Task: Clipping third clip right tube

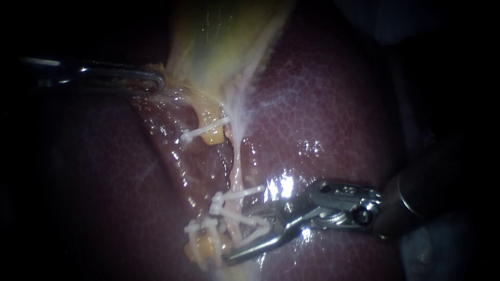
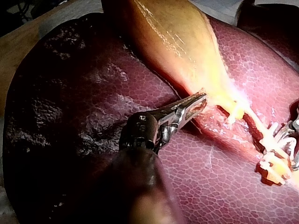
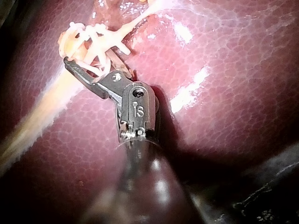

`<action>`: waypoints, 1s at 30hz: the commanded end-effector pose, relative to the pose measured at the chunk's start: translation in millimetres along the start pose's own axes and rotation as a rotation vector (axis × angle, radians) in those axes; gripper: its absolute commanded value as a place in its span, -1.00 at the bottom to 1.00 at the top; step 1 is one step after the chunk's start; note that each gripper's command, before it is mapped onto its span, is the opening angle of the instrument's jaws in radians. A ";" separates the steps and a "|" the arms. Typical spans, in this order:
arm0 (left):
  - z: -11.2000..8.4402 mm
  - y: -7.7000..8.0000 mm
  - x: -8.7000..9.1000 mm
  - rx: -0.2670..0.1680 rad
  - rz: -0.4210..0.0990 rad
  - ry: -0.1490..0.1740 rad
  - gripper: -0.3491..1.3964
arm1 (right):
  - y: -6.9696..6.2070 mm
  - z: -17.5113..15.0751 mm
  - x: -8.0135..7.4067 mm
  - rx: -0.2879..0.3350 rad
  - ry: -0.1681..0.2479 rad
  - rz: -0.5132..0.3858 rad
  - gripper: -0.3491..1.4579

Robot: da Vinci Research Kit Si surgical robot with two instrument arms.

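Clip (image 1: 265,225) sits gripped in right pincer (image 1: 237,234), astride the tube (image 1: 237,171) (left pincer (image 1: 159,80) clamps gallbladder (image 1: 224,41)).

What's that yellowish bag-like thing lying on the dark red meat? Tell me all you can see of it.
That is the gallbladder: a smooth, glossy sac, pale yellow with a greenish tinge, wet and soft-looking. It lies on the dark red liver and tapers from a wide body to a narrow end, edged by thin whitish film. My left instrument has its jaws shut on the sac's edge near that narrow end. Just past the taper, a white clip crosses a short yellow tube.
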 end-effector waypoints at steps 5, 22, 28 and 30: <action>-0.1 0.0 0.0 0.000 0.000 0.000 -1.00 | 0.2 0.1 0.2 -0.007 0.017 0.001 -0.06; -0.2 0.0 0.0 0.001 0.000 0.000 -1.00 | 2.7 -2.2 5.3 -0.004 0.198 0.034 -0.06; -0.1 0.0 -0.1 0.000 0.000 0.000 -1.00 | 4.3 -3.0 6.8 -0.026 0.214 0.047 -0.06; -0.1 0.0 -0.1 0.000 0.000 0.000 -1.00 | 4.7 -3.2 7.2 -0.032 0.219 0.050 -0.06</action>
